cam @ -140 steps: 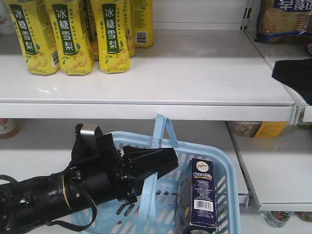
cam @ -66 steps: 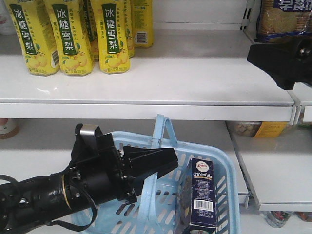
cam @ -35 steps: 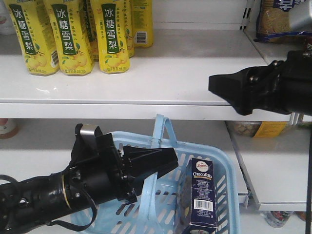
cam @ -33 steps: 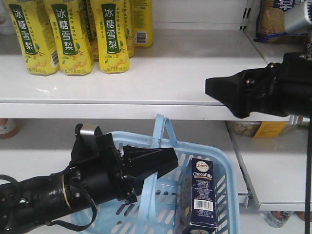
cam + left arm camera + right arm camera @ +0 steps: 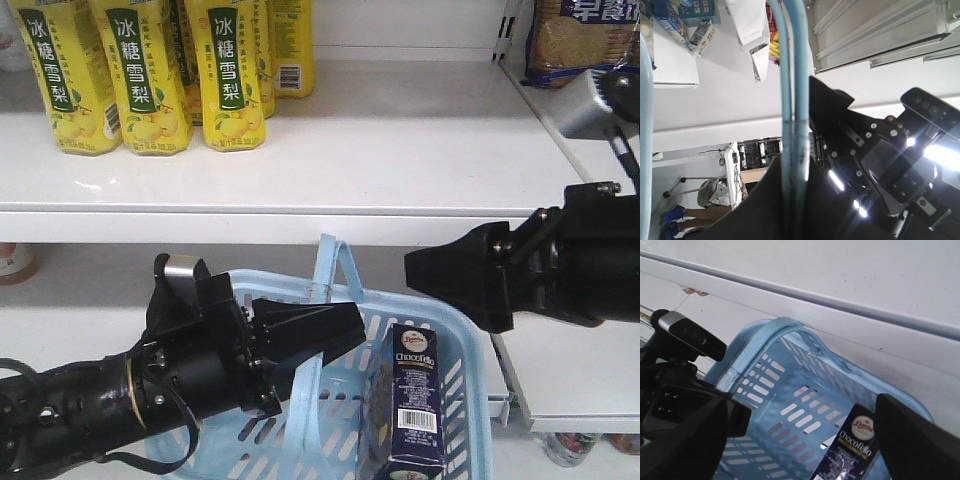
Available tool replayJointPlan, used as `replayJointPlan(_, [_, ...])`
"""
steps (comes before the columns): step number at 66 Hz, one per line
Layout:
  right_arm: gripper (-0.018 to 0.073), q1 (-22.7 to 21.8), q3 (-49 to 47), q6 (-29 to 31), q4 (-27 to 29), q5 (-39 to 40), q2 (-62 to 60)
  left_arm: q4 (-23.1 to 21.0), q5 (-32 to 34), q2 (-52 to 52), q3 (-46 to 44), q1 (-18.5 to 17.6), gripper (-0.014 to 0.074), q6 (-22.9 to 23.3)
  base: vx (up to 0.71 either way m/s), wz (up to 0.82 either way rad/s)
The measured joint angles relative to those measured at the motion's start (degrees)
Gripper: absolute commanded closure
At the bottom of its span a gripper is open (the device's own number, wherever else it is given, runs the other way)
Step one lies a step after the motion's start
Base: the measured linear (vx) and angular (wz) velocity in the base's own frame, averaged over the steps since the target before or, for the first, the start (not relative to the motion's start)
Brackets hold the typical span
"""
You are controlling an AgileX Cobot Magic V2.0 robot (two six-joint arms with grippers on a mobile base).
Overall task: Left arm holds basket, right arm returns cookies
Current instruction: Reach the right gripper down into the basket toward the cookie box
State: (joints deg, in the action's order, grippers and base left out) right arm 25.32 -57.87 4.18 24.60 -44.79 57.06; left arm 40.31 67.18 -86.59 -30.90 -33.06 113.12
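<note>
The left gripper [image 5: 338, 330] has its jaws clamped on a looped handle [image 5: 794, 75] of the light blue shopping basket [image 5: 465, 385]. In the left wrist view the handle's two blue bars run straight out from between the black fingers. The top of this same handle [image 5: 336, 262] rises above the jaws.

The right gripper [image 5: 428, 280] hangs over the basket's right side with its jaws spread wide and nothing held. Its wrist view shows one dark finger [image 5: 695, 435] at lower left and the other at lower right, with the slotted basket floor between them. The navy Chocofello cookie box [image 5: 415, 405] stands upright inside the basket, below and ahead of these open jaws. It sits closer to the right-hand finger and appears clear of both.

Above and behind both grippers, yellow drink cartons [image 5: 140, 75] stand on a white shelf [image 5: 400, 150].
</note>
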Motion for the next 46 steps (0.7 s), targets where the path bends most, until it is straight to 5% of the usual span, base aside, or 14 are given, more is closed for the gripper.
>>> replayJointPlan(21, [0.0011,0.0,0.0,-11.65,-1.78,-9.97,-1.05,-0.05,0.0,0.0,0.0,0.0,0.0599,0.0,0.0,0.0])
replayJointPlan(46, [0.0011,0.0,0.0,-15.04,-5.09,-14.85,2.64,-0.05,0.0,0.0,0.0,0.0,0.0599,0.0,0.0,0.0])
